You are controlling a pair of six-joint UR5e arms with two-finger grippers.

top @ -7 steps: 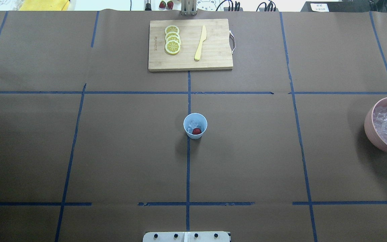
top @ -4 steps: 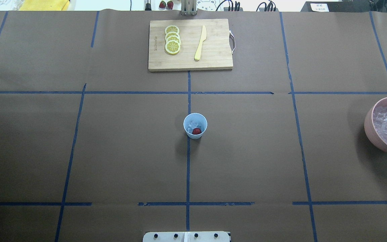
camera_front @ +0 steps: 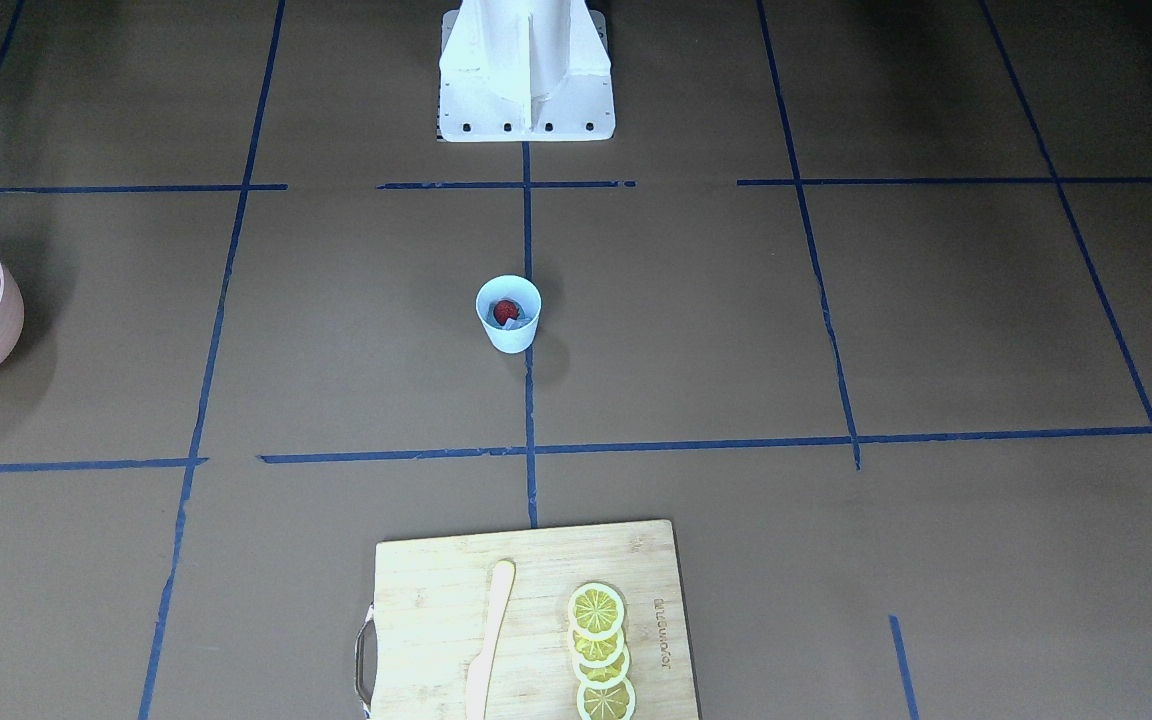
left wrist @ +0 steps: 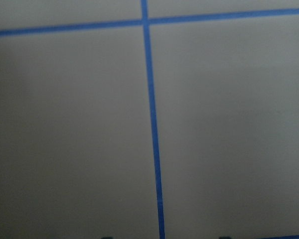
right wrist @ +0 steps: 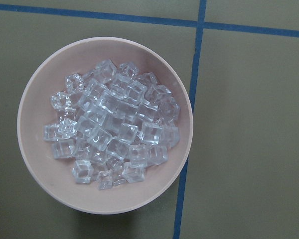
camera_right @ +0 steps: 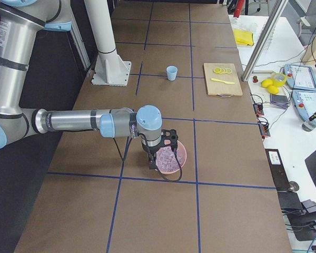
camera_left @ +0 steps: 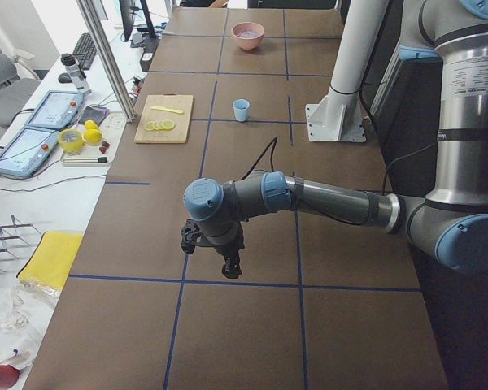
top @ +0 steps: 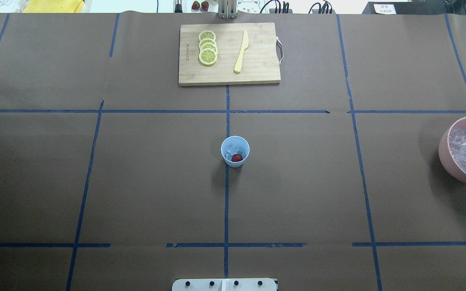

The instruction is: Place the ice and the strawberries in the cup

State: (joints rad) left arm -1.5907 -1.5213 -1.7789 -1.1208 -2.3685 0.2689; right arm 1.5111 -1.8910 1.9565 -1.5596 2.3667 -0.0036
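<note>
Small pale-blue tapered cup (top: pixel 235 151) stands at table centre. Dark-red round strawberry (top: pixel 237 158) lies inside at 5 o'clock, clear ice cubes (top: pixel 230 150) beside it. Right gripper (camera_right: pixel 154 163) hangs over pink round bowl (right wrist: pixel 50 184) at cup's 3 o'clock; left gripper (camera_left: pixel 228 270) well off toward 9 o'clock. Both grippers are empty.

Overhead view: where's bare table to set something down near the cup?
Bare paper between the cup and the cutting board, between the cup and the pink bowl at right, and across the whole left half. Crowded only on the board: lemon slices and knife.
</note>
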